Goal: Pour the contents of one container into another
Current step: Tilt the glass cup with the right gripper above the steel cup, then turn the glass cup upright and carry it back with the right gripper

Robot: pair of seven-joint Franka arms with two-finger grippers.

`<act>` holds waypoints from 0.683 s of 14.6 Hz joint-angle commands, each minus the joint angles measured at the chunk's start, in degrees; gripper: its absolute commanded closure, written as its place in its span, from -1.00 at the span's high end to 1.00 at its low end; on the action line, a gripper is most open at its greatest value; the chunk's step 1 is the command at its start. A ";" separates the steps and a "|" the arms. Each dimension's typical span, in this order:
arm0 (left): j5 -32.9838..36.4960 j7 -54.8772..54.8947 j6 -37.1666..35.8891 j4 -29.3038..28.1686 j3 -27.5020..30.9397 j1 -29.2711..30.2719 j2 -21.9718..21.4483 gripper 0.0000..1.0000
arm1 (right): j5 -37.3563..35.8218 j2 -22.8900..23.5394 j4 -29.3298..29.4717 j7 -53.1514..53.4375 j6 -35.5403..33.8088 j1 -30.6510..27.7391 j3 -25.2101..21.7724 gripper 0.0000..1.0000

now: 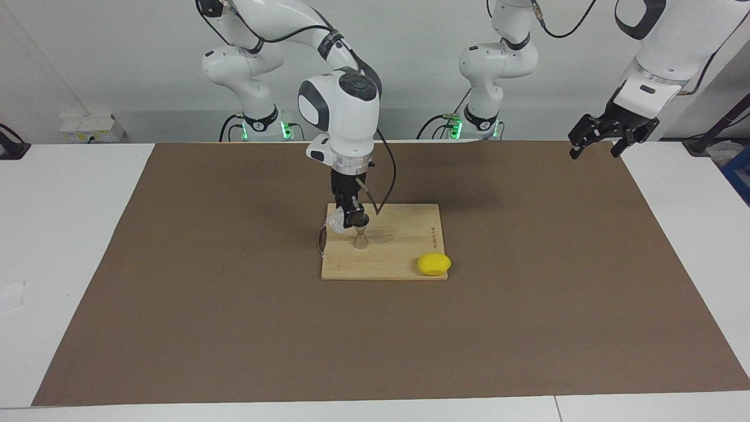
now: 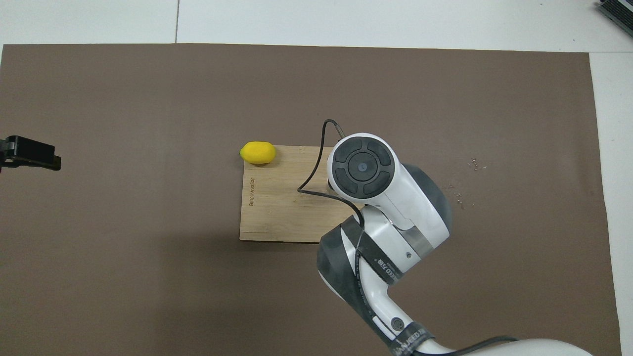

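Brown matting (image 1: 234, 328) covers most of a white desk (image 1: 70, 246), seen from across the desk with the two robot arms at the top.

Near the middle of the mat, the right arm bends down over a pale wooden cutting board (image 1: 404, 234). The right gripper (image 1: 353, 221) points straight down, its jaws closed on a small clear glass tumbler (image 1: 336, 221). The tumbler is tipped on its side in the air, just beside the jaws and level with them. Directly below the jaws, a small clear glass vessel (image 1: 361, 239) stands upright on the board, hourglass-shaped, its upper cup just under the gripper. Whether the tumbler's rim touches the vessel cannot be told. A thin black cable (image 1: 387, 176) loops from the wrist down beside the jaws.

On the board's corner, toward the left arm's end and well apart from the right jaws, lies a yellow lemon (image 1: 434, 264), partly overhanging the edge.

At the left arm's end of the desk, the left gripper (image 1: 596, 143) hangs in the air over the edge of the mat, jaws spread wide and holding nothing. This arm waits.

From overhead, the right arm's white wrist hides the tumbler, the vessel and its own jaws; the board (image 2: 277, 207) and lemon (image 2: 257, 152) show beside it, and only the dark tip of the left gripper (image 2: 30, 153) enters at the side of the picture.
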 commanded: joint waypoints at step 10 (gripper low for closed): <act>0.93 -0.70 1.38 -1.90 0.00 -0.01 -1.62 1.00 | 20.37 0.60 0.12 -4.70 1.16 -7.86 0.46 -1.00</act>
